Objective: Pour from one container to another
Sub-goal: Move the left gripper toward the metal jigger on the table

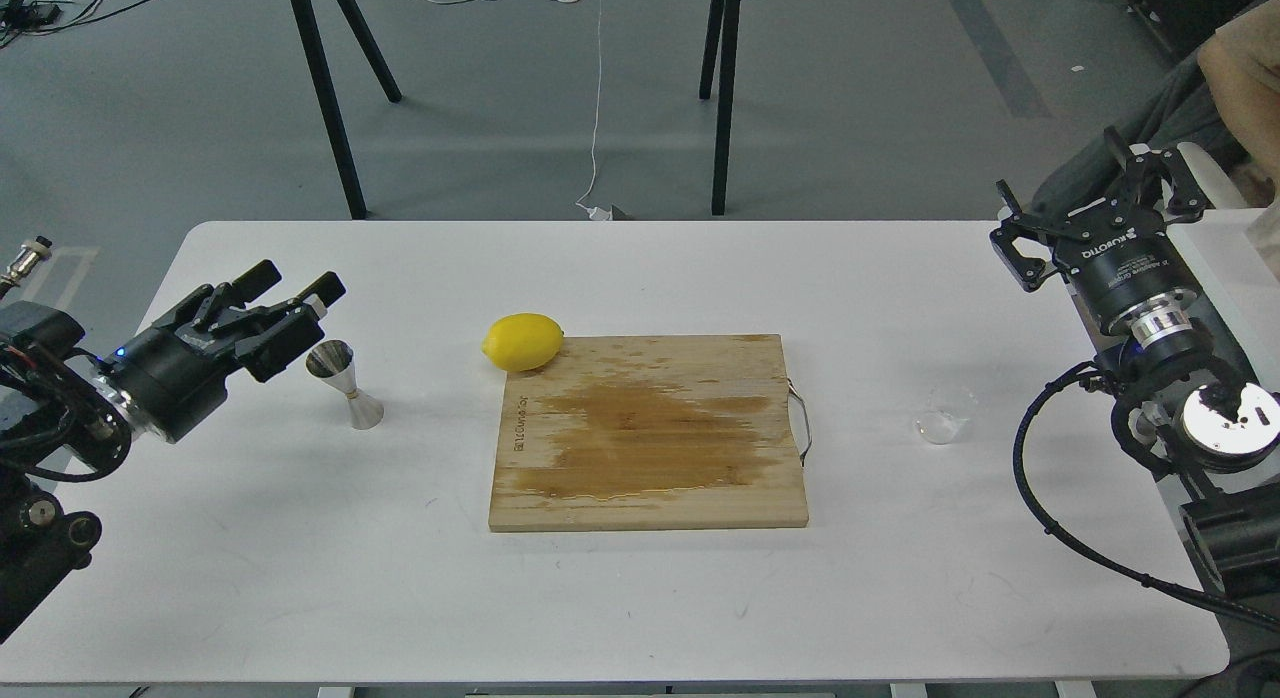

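Note:
The steel hourglass jigger [345, 383] stands upright on the white table [640, 598], left of the cutting board. My left gripper [297, 284] hovers open just left of the jigger's rim, its fingers pointing right and apart from it. The small clear glass cup [942, 419] stands on the table right of the board, faint against the white top. My right gripper [1085, 206] is open at the table's far right edge, behind and to the right of the cup, holding nothing.
A wooden cutting board [648, 433] with a dark wet patch and a metal handle lies in the middle. A yellow lemon [522, 341] rests at its back left corner. A person sits beyond the right edge. Black stand legs rise behind the table.

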You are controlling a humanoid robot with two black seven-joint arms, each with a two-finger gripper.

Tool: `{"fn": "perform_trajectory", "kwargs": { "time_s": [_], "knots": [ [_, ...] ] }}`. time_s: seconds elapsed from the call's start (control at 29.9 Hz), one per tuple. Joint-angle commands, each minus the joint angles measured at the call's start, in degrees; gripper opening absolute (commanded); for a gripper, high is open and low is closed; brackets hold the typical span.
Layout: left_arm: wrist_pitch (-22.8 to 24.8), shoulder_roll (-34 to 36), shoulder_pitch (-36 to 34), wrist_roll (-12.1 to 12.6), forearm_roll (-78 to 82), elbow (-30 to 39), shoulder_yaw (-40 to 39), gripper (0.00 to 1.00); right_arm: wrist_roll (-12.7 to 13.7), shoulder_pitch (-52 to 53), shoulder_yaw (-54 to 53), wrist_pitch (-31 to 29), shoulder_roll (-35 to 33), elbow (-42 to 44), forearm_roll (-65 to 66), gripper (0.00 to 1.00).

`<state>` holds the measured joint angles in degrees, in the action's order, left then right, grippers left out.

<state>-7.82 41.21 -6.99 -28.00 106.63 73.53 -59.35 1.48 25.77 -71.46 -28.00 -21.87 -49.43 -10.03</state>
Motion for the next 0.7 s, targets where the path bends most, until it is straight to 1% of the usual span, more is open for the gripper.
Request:
{"fn": "perform_trajectory", "kwargs": {
  "time_s": [0.0, 0.13, 0.3, 0.53, 0.67],
  "knots": [
    [-1.93, -1.22, 1.71, 0.0, 1.99, -1.54, 0.47, 0.99, 0.01, -0.02, 0.01, 0.0, -0.1, -0.05, 0.01, 0.99],
    [-4.4, -3.24, 1.71, 0.0, 4.64, -5.76, 0.56, 0.99, 0.01, -0.02, 0.01, 0.0, -0.37, -0.14, 0.01, 0.99],
    [-5.98, -3.77, 1.8, 0.0, 4.73, -7.61, 0.64, 0.99, 0.01, -0.02, 0.09, 0.0, -0.37, -0.14, 0.1, 0.99],
    [-6.86, -4.03, 1.89, 0.0, 4.81, -9.37, 0.99, 0.99, 0.01, -0.02, 0.09, 0.0, -0.54, -0.23, 0.27, 0.99],
    [-7.47, -5.53, 1.8, 0.0, 5.51, -12.18, 1.0, 0.99, 0.01, -0.02, 0.09, 0.0, -0.81, -0.23, 0.27, 0.99]
  ]
}}
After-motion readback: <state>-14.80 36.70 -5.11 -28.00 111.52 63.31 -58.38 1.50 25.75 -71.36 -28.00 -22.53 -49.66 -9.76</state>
